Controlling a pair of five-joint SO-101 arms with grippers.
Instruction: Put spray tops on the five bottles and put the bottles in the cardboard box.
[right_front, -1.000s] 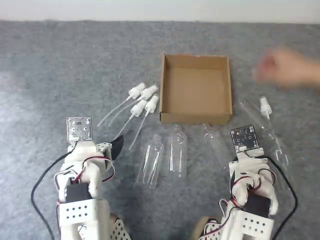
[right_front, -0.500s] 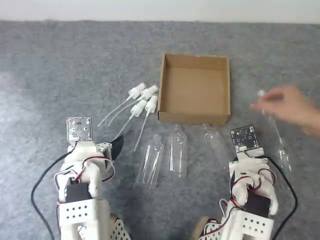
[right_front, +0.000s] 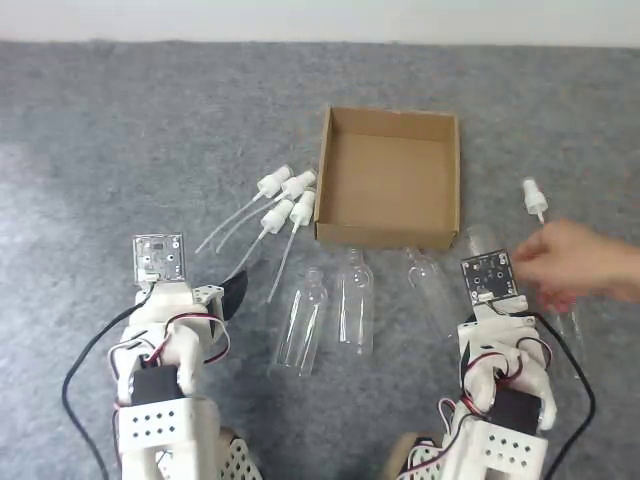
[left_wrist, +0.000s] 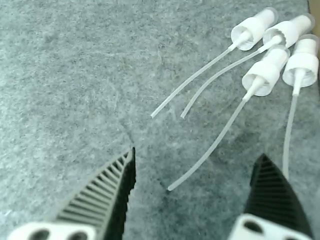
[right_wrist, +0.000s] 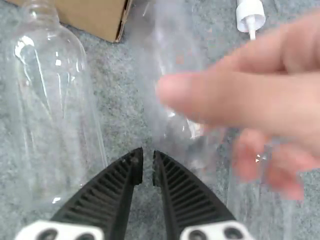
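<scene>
- Two clear, capless bottles lie mid-mat with their necks toward the box: the slanted bottle (right_front: 303, 320) and the straight bottle (right_front: 354, 300) just beside it, a thin strip of mat between them
- The third bottle (right_front: 424, 268) lies near the box's front right corner, its body just left of your right arm's camera board
- The far bottle (right_front: 478, 240) lies right of that corner, and a person's hand (right_front: 575, 265) covers its lower end; you cannot tell whether the hand grips it
- Four white spray tops (right_front: 302, 207) lie bunched just left of the box, thin tubes trailing toward your left arm; the fifth top (right_front: 532, 197) lies alone, right of the box and beyond the hand
- The grey mat (right_front: 120, 130) stretches wide to the left of the tops and beyond the box; on the right, the hand takes up the room beside your right arm
- The cardboard box (right_front: 325, 175) sits open side up, its brown floor showing from wall to wall
- Your left claw (left_wrist: 192, 185) is spread wide with nothing in it, the tube ends just ahead of it
- Your right claw (right_wrist: 148, 167) is closed to a narrow slit, holding nothing, its tips pointing between the third bottle and the far bottle
</scene>
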